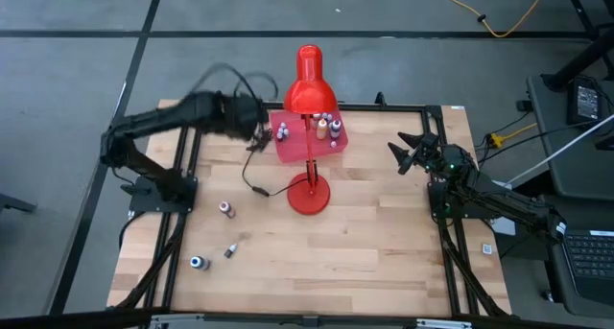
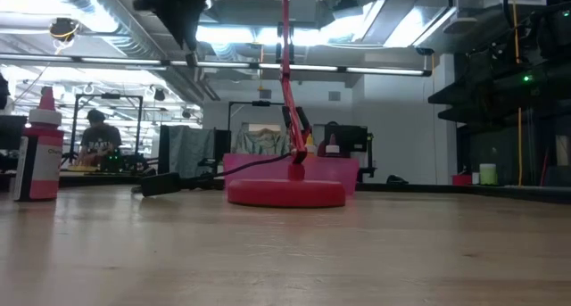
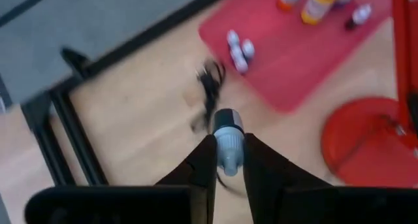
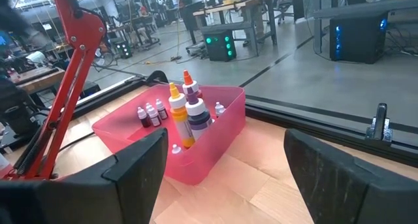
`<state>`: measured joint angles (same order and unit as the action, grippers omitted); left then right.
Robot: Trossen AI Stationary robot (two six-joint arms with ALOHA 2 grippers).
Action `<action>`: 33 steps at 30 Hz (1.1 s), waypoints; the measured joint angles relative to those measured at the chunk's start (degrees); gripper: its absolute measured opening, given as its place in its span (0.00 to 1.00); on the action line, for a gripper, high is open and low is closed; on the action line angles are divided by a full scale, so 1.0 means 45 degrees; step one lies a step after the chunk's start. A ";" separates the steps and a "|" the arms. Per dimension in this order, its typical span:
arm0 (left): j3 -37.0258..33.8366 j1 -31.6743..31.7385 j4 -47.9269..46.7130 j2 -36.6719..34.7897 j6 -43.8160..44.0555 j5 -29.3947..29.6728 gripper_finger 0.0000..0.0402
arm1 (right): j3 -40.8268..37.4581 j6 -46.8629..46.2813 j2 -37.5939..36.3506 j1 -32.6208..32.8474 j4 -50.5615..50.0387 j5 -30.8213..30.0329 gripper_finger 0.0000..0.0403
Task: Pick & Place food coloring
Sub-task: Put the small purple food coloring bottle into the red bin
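Plastic, high view: small hard food coloring bottles, likely light and stiff, easy to tip; three lie loose on the wooden surface (image 1: 384, 233) at the lower left of the frame, a red one (image 1: 226, 209), a dark one (image 1: 230, 251) and a blue one (image 1: 198, 263). Others stand in the pink tray (image 1: 297, 149) at upper centre, just behind the red lamp (image 1: 309, 128).
Left arm, high view: the left end effector (image 1: 251, 118) is blurred at the upper left, near the tray's left edge.
Right arm, high view: the right end effector (image 1: 408, 149) waits at the right of the frame, fingers spread, nothing between them.
Low view: a red bottle with a red-tipped cap (image 2: 37, 145) stands upright at the far left; the lamp base fills the centre, the tray behind it.
Grip, left wrist view: the left end effector (image 3: 228, 160) is clenched on a small bottle (image 3: 228, 140) with a pale cap pointing back toward the wrist, fingers pressing its sides. The round body is probably slippery, so a hold across the middle of the body suits it. The tray shows at the upper right of the frame.
Right wrist view: the right end effector (image 4: 225, 162) is released and empty; the tray holds tall and tiny bottles (image 4: 186, 116) at the centre.
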<state>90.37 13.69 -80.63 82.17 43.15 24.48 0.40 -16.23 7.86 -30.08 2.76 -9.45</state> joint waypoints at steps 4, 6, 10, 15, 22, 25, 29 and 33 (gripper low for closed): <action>0.0000 0.2505 0.1539 -0.0052 -0.3269 -0.1222 0.12 | 0.0000 0.0010 -0.0005 0.0000 0.0005 0.0000 0.76; 0.0000 0.3504 0.2455 0.0125 -0.4714 -0.1927 0.12 | 0.0000 0.0010 -0.0005 0.0003 0.0001 0.0000 0.76; 0.0000 0.4972 0.3813 0.0950 -0.6718 -0.3088 0.12 | 0.0000 0.0004 -0.0005 -0.0001 0.0005 0.0000 0.76; 0.0000 0.5843 0.4725 0.2455 -0.8336 -0.4000 0.12 | 0.0000 0.0006 -0.0005 0.0001 0.0005 0.0000 0.76; 0.0000 0.5885 0.5989 0.4401 -0.9509 -0.4897 0.12 | 0.0000 0.0018 -0.0001 0.0003 0.0005 0.0000 0.76; -0.0005 0.5793 0.6210 0.5011 -0.9549 -0.5137 0.12 | 0.0000 0.0004 0.0000 0.0004 0.0005 0.0000 0.76; -0.0005 0.5612 0.6567 0.5555 -0.9772 -0.5370 0.12 | 0.0000 0.0004 -0.0005 0.0001 0.0000 0.0000 0.76; 0.0000 0.5467 0.6796 0.6123 -0.9777 -0.5635 0.12 | 0.0000 0.0004 -0.0004 0.0002 0.0005 0.0000 0.76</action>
<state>90.37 38.29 -50.05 109.72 -0.84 -0.88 0.40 -16.21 7.84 -30.07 2.79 -9.45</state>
